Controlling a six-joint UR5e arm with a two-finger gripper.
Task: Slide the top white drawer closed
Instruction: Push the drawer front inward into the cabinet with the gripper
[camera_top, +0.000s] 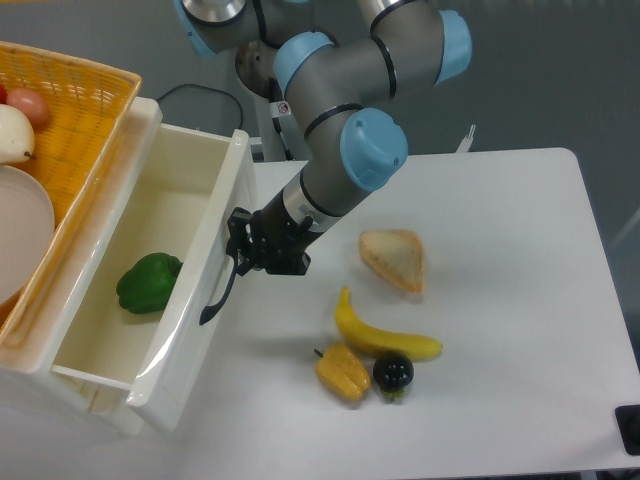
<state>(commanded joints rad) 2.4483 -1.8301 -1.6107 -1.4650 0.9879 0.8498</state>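
The top white drawer (150, 280) is standing open at the left of the frame, its deep glossy box running from the upper middle-left down toward the lower left, and a green bell pepper (148, 283) is lying inside it on the white floor. The black curved handle (217, 290) is showing on the drawer's front panel, and the gripper (243, 250) is pressing up against the upper end of that handle, just right of the drawer front; the dark fingers are crowding the handle so closely that I cannot tell whether the jaws are clenched around it or merely resting against it. The grey and light-blue UR5e arm (340, 120) is reaching down from the top centre of the frame. An orange woven basket (75, 120) is sitting above the drawer in the upper left corner, holding a white plate (20, 235) and some pale round produce at the edge of view. The white table (520, 300) is filling the right and lower parts of the frame, and a triangular piece of bread (395, 258) is lying near its centre, with a banana (380, 335) just below it. A yellow bell pepper (342, 372) and a small dark round fruit (393, 373) are sitting side by side under the banana. Behind the table a plain grey wall (560, 70) is showing, and a black cable (190, 95) is looping near the arm's base.
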